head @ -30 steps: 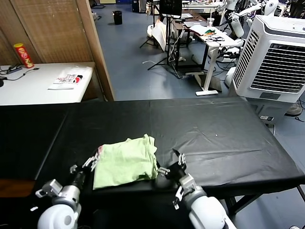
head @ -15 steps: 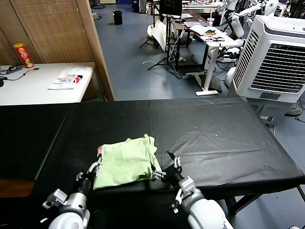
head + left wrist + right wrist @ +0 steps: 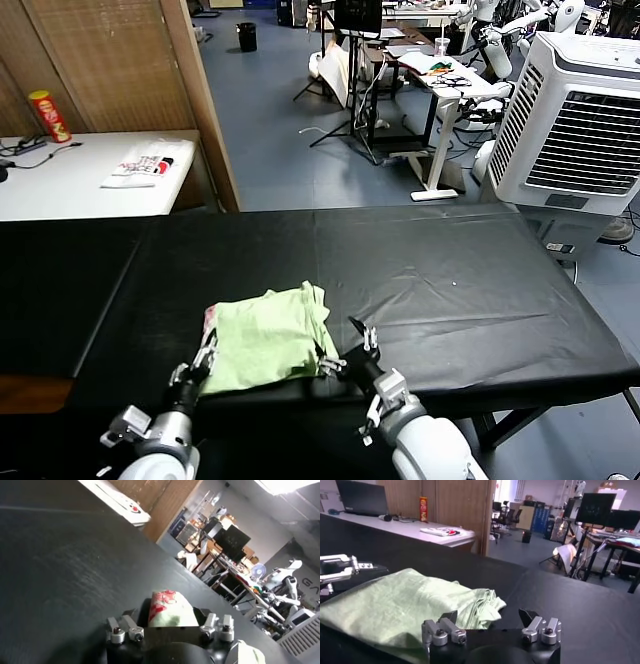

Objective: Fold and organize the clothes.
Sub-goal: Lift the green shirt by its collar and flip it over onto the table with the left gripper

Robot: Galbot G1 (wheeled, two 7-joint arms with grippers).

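Lime-green shirt (image 3: 264, 337) folded on black bench (image 3: 450, 290), near front edge, a gripper at each side.

Head view: left gripper (image 3: 203, 358) at shirt's left edge by the red-pink patch; fingers partly hidden by cloth, can't tell from here if they grip. Right gripper (image 3: 345, 350) just beside shirt's right front corner, fingers wide, nothing betw. them; arm cut off at frame bottom. White printed item (image 3: 140, 165) and red can (image 3: 44, 115) on a white table, well apart.
Left wrist view: fingers (image 3: 123, 628) narrowed w/ the patch corner (image 3: 167, 609) betw. them; contact hidden by gripper body.
Right wrist view: fingers (image 3: 451, 626) wide, one overlapping shirt's (image 3: 405, 605) edge, rest over bare bench; touching or not, can't tell. Left gripper (image 3: 337, 566) seen at shirt's far side.
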